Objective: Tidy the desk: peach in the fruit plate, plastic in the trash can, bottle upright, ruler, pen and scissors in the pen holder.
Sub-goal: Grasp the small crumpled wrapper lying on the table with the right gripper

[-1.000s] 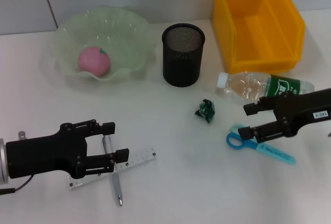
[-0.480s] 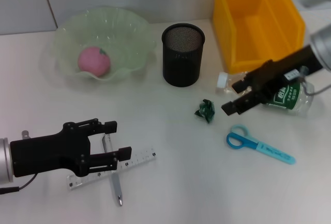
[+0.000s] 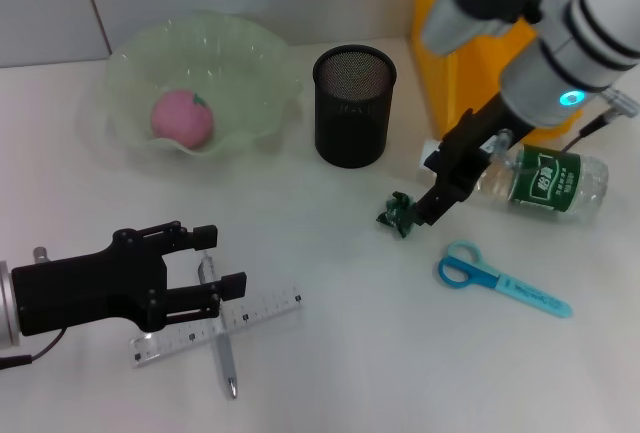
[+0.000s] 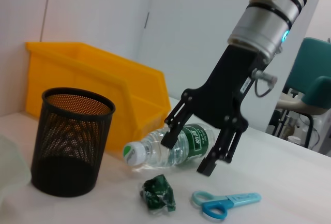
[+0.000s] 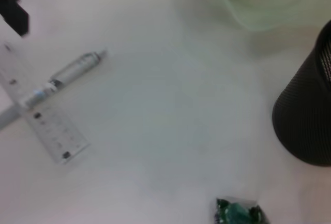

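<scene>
Judged the step in hand to be picking up the plastic (image 3: 397, 215), a small crumpled green wad lying on the desk (image 3: 330, 373) just in front of the pen holder (image 3: 354, 113) and a little to its right. Found the right gripper (image 3: 428, 191) slanted down beside that wad from the right, jaws spread wide and holding nothing, the lower fingertip almost at the wad's edge. Saw from the left wrist view that both tips hung above the tabletop, with the wad below and slightly off to one side. Reckoned a good grasp would need the jaws centred over the wad, lowered until they straddled it, then closed gently, since so light a scrap could skid away if nudged by one finger first.

Noted the left gripper (image 3: 220, 261) low at the near left, also open and empty, hovering over the ruler (image 3: 265, 308) and the pen (image 3: 224, 353), which lay crossed on each other. Saw the peach (image 3: 182, 118) resting inside the fruit plate (image 3: 250, 43) at the far left. Marked the scissors (image 3: 500, 281) flat on the desk to the right of the wad and nearer, and the bottle (image 3: 540, 181) on its side behind the right gripper, cap towards the pen holder. Placed the trash can (image 3: 500, 63) at the far right, beyond the bottle. Counted the bottle as the one obstacle on a carry to it; thought a lift clear above it the safer way.
</scene>
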